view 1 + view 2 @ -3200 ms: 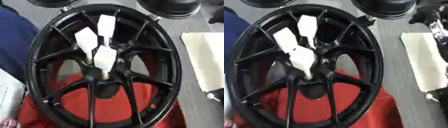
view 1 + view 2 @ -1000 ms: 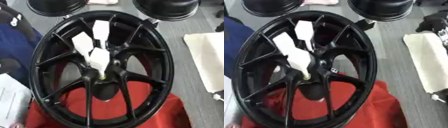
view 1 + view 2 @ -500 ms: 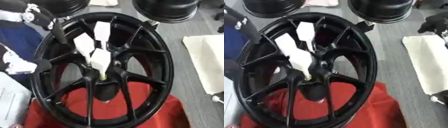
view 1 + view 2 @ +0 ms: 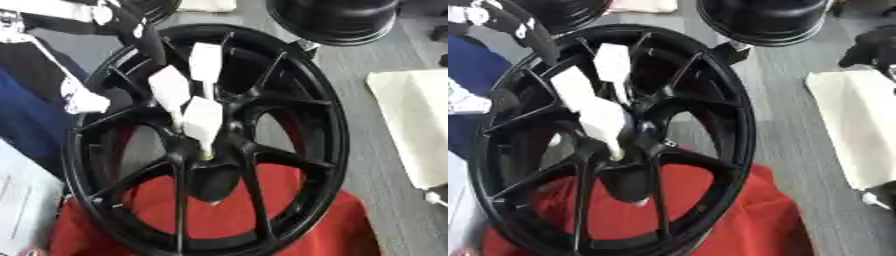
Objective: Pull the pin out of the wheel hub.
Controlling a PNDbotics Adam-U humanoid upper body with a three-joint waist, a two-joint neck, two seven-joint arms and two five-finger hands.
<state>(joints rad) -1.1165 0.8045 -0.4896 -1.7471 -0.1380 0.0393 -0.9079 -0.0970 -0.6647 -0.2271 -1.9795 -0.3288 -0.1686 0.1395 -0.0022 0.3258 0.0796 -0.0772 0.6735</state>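
left hand newly over wheel hub rim

Black wheel hub, spoked, lying on red cloth.
Three white tagged pins stand at its centre; left hand reaches over the hub's upper-left rim, fingers bent.

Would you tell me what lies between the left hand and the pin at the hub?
In the left eye view, only the wheel's black spokes and gaps lie between the left hand and the white pin.

Black spoked wheel hub lying tilted, pale pin, apparently, seated at its centre
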